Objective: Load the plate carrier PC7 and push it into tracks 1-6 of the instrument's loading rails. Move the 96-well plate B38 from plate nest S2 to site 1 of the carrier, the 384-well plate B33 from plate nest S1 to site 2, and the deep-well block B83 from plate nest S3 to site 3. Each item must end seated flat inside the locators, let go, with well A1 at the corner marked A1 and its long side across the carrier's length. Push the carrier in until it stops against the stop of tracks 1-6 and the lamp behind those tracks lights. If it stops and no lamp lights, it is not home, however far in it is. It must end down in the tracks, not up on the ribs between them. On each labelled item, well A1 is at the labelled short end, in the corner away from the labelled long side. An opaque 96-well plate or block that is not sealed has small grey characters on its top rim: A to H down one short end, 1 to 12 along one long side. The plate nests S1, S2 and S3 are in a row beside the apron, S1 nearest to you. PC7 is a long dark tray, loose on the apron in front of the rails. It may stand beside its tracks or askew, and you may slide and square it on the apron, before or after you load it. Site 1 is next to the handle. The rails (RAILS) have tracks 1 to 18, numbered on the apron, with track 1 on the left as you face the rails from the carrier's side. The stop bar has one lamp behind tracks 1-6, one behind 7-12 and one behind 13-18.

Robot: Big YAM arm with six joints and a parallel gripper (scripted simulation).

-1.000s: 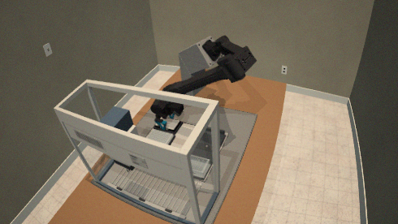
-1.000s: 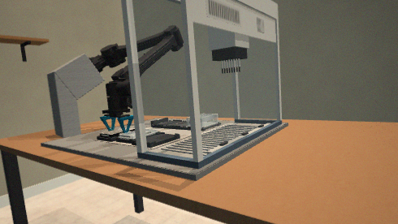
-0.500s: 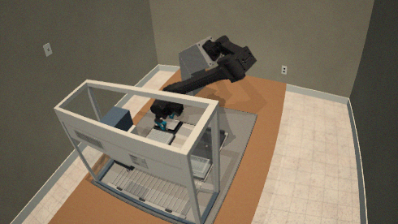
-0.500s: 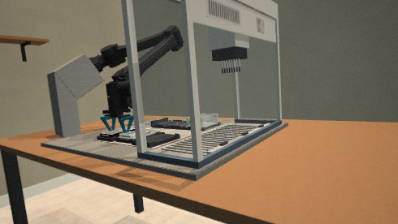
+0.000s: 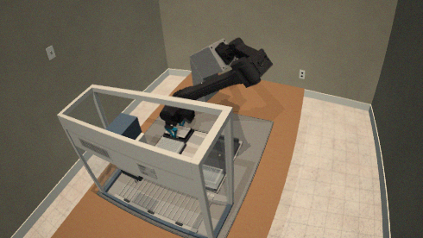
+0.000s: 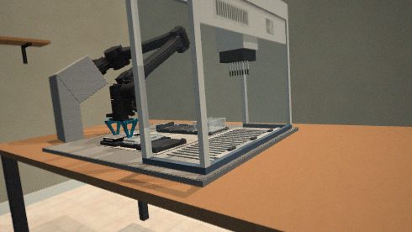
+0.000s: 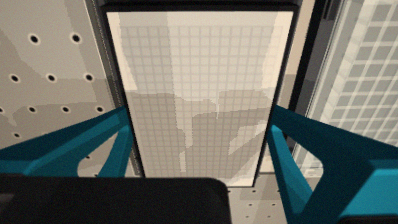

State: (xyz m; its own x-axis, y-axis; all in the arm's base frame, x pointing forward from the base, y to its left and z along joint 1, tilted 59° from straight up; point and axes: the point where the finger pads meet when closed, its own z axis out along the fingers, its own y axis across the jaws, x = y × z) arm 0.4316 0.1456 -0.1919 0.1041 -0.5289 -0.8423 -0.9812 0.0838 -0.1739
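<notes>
In the wrist view a pale plate with a very fine well grid, the 384-well plate B33 (image 7: pixel 200 95), lies flat in its black-framed nest. My gripper (image 7: pixel 199 111) straddles it, with one teal finger pressed against each long side, so it is shut on the plate. In the top and exterior views the gripper (image 5: pixel 173 130) (image 6: pixel 122 126) reaches straight down at the row of nests beside the apron. A plate with coarser wells (image 7: pixel 360 75) sits in the neighbouring nest on the right. The dark carrier PC7 (image 6: pixel 181 127) lies on the apron with a clear item (image 6: pixel 215 123) on it.
The white instrument frame (image 5: pixel 142 142) surrounds the deck, and one post (image 6: pixel 140 84) stands close beside the arm. The ribbed rails (image 6: pixel 223 143) lie at the front. A pipetting head (image 6: pixel 237 60) hangs above them. The perforated deck plate (image 7: pixel 45 75) lies left of the nest.
</notes>
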